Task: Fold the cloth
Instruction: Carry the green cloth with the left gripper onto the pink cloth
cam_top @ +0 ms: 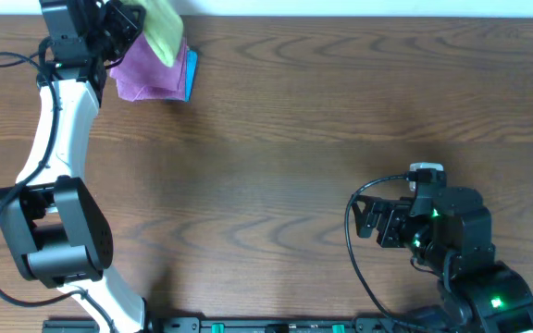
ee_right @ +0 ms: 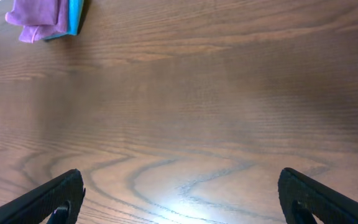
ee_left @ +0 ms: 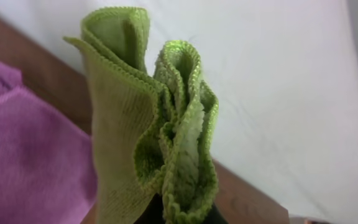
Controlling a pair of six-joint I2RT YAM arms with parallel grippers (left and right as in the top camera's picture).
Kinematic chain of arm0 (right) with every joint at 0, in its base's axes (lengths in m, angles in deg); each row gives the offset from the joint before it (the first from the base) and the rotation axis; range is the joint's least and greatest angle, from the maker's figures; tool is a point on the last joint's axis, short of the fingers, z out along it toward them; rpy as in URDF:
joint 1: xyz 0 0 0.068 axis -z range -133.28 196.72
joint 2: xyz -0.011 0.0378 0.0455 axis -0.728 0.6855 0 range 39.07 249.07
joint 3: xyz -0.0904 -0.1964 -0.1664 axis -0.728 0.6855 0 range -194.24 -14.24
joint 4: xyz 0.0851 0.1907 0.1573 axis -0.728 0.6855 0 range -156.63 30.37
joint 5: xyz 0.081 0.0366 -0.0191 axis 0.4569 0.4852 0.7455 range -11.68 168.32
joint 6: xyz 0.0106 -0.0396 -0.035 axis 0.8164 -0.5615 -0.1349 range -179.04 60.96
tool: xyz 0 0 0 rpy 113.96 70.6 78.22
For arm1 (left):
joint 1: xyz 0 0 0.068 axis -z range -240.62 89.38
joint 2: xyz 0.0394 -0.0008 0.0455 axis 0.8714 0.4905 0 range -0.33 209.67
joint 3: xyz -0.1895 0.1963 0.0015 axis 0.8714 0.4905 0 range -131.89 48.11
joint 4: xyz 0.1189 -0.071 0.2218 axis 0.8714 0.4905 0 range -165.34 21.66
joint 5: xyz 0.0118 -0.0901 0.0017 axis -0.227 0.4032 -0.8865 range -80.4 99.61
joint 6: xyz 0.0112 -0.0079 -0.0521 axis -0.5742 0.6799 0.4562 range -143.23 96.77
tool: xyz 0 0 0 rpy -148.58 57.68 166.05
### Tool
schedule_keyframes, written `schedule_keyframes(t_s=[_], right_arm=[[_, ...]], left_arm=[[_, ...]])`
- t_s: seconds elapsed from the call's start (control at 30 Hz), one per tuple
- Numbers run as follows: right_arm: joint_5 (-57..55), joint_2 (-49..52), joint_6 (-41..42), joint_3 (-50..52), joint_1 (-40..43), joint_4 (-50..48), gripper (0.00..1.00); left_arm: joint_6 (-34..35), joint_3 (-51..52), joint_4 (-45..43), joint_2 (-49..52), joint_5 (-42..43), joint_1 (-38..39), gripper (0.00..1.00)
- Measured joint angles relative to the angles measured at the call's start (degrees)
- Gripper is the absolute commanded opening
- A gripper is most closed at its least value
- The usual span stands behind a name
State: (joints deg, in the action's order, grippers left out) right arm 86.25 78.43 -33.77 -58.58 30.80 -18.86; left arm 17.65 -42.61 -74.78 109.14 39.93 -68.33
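Two arms in view; only the left has work in hand. The left gripper (cam_top: 130, 22) sits at the far-left corner of the table (cam_top: 276, 139), jaws pressed together on a bunched part of the cloth (cam_top: 163, 28). The cloth is gathered into loose pleats. In the left wrist view its stitched hems run outward from the pinch, so its long axis points straight away from the fingers, not flat along the wood. Overhead, it extends from the gripper toward the table's right.

Just beside it lies the purple cloth (cam_top: 144, 76), stacked on the blue cloth (cam_top: 190, 74), whose edge shows on the side toward the table's middle. The yellow-green pleats overlap the purple cloth's far edge from above; whether they touch cannot be told.

The right gripper (cam_top: 370, 222) rests near the front-right, well apart from the cloth. Its fingers are spread wide with nothing between them. Its wrist view shows bare wood, with the stack far off at upper left.

Judgement: the step in hand looks like placing the cloth onto the stack. Folding proper is not yet begun, since the cloth is crumpled. The coming move turns on direction: the stack lies close by the held cloth, free wood toward the middle and front. The left arm is plainly nearer; the right would have to cross most of the table to take a corner. Risk: trailing pleats snag the purple cloth.
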Motion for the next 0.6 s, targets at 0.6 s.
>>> schedule_keyframes(t_s=[0.6], right_arm=[[0.00,0.00,0.00,0.00,0.00,-0.02,0.99]], left_arm=[[3.54,-0.07,0.55,6.01,-3.85,1.16,0.06]])
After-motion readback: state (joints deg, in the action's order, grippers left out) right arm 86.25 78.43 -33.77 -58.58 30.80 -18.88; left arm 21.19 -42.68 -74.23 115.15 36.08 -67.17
